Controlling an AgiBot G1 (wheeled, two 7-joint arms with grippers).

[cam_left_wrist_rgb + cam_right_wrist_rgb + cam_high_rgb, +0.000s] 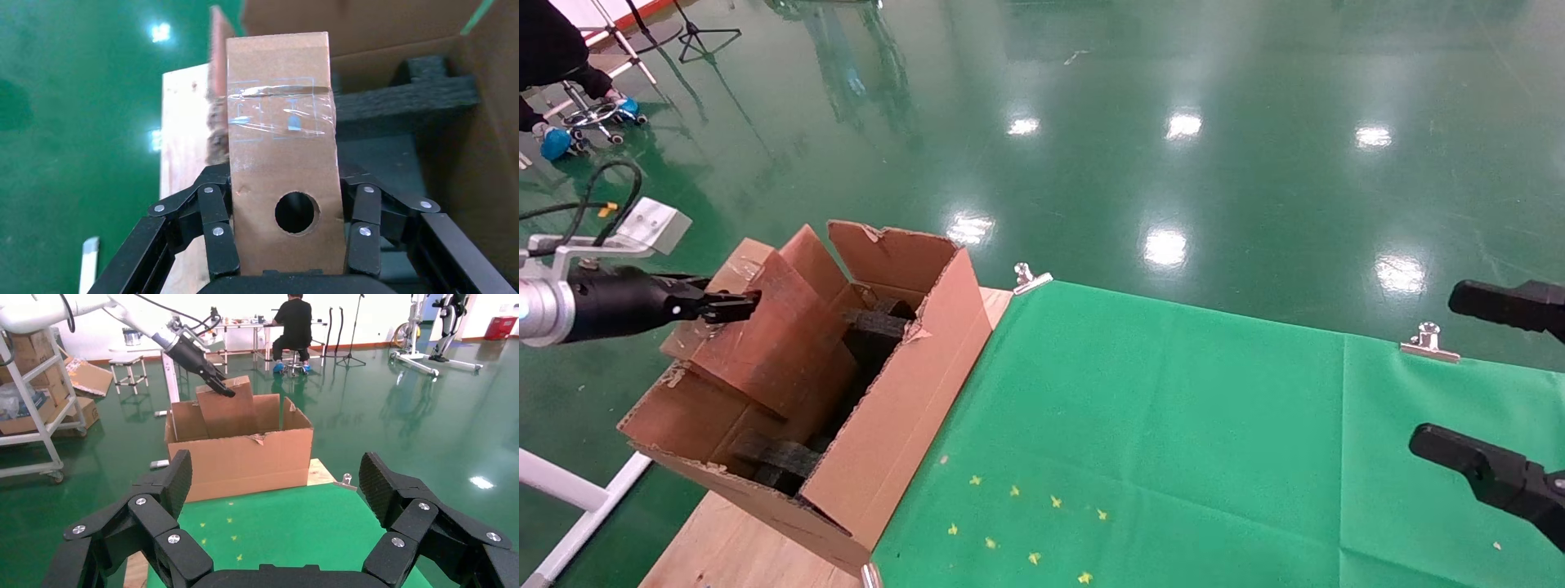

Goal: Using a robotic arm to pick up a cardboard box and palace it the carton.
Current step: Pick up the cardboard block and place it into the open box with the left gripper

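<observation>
Placement is under way: the left pincer [292, 245] grips the box [281, 153], tilted over the carton [903, 408] at nine o'clock on the bench [740, 547]. Next, I judge, lower it onto the foam [404, 98] and release. Right pincer [275, 496] hangs wide at three o'clock.

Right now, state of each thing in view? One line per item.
left gripper: shut on the cardboard box, over the carton.
cardboard box: sealed with tape, held tilted, lower part inside the carton, not released.
carton: open, flaps up and torn, black foam inside.
right gripper: open, empty, over the green cloth.
clips: clamped on the cloth's far edge.
</observation>
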